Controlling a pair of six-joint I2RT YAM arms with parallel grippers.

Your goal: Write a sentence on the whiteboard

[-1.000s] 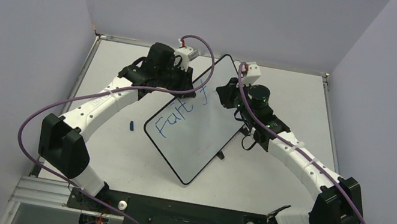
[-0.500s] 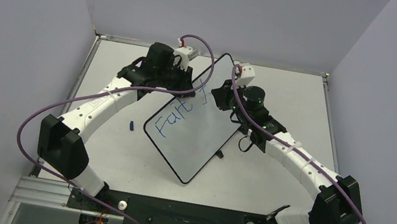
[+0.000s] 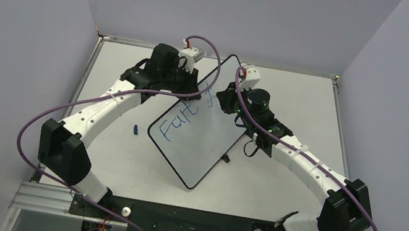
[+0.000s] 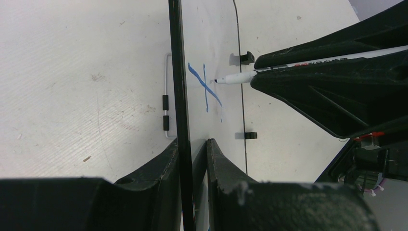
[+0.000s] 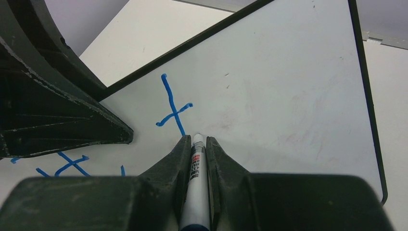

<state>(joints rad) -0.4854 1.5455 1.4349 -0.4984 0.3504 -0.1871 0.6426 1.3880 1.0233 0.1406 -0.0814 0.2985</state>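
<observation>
One word of the sentence (image 3: 180, 121), roughly "Fait" in blue, stands on the whiteboard (image 3: 199, 152), with a single crossed stroke (image 5: 172, 108) begun beyond it. The whiteboard is held up at a tilt, turned cornerwise, above the middle of the tabletop (image 3: 292, 99). The right jaws are closed narrowly on a marker (image 5: 195, 178), whose tip sits at the lower end of the crossed stroke; whether it touches the board I cannot tell. The left jaws are clamped narrowly on the whiteboard's black-framed edge at its far left side. A small blue piece (image 3: 135, 129) lies on the tabletop just left of the board.
</observation>
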